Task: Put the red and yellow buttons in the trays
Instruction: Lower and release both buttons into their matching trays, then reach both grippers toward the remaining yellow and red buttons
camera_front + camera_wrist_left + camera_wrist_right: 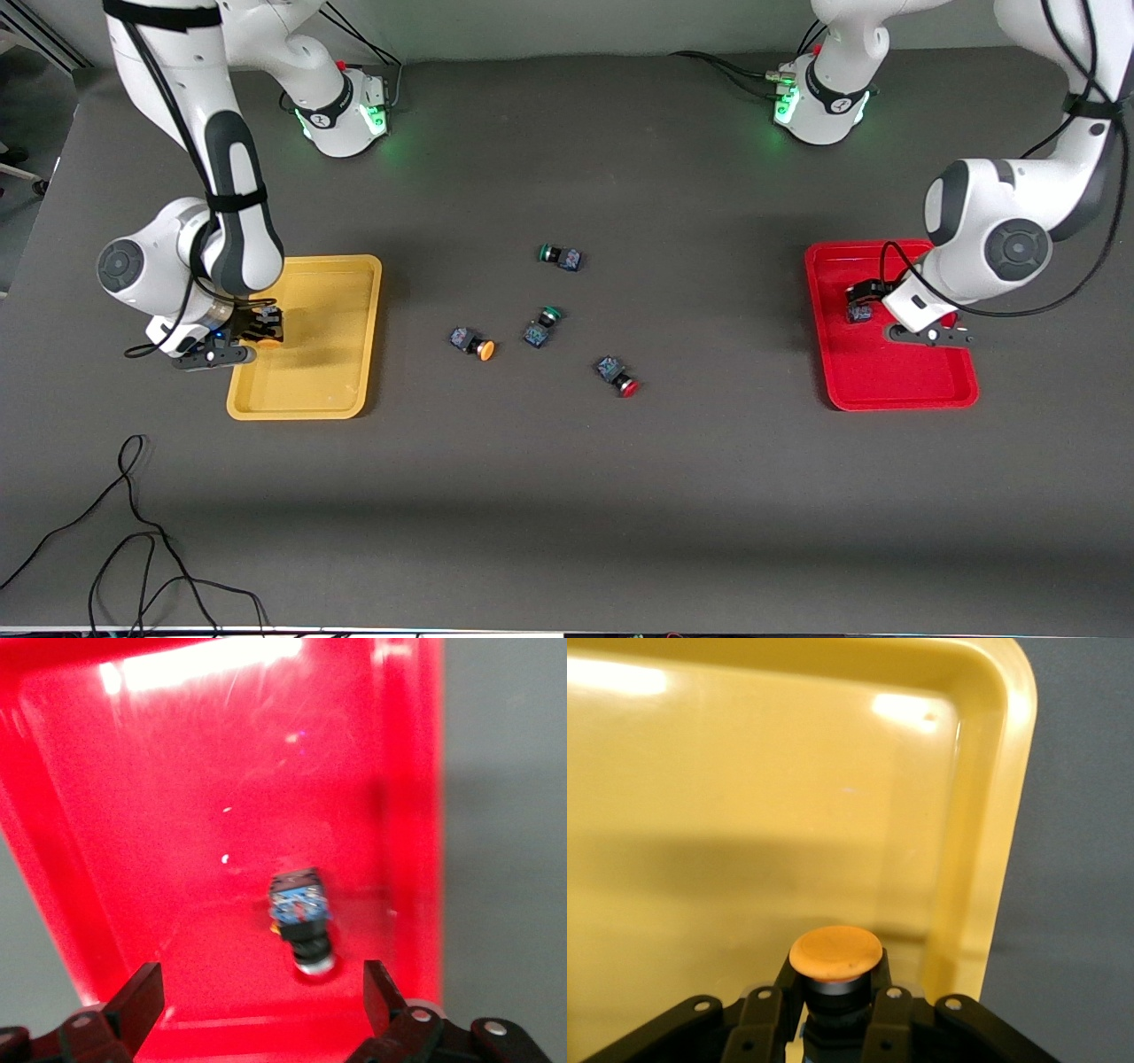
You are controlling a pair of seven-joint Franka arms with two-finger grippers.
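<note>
Reviewing: 4 target buttons, 2 trays, both arms at work.
Right gripper (252,335): over the yellow tray (350,283), at the edge toward the right arm's end of the table; in the right wrist view the fingers (766,1014) are clamped on the body of a yellow-capped button (835,955), cap facing out over the tray floor.
Left gripper (873,301): over the red tray (904,390); in the left wrist view the fingers (142,1001) stand apart and hold nothing.
Red button in tray (301,912): lies on its side on the red floor between the spread fingers, free of both; its cap colour is hard to read against the red, so I judge it red from the tray it lies in.
Loose yellow button (474,345): on the bare table; seen from the front camera with 12 toward the robot bases, it lies at 9 o'clock from the near green-capped switch (540,326).
Loose red button (618,375): on the table at about 4 o'clock from that same switch.
Second green-capped switch (560,256): at about 12 o'clock from the first; neither belongs to the task.
Progress: as I judge it, 1 of 4 delivered, 1 held over its tray and not yet set down, 2 not yet collected.
</note>
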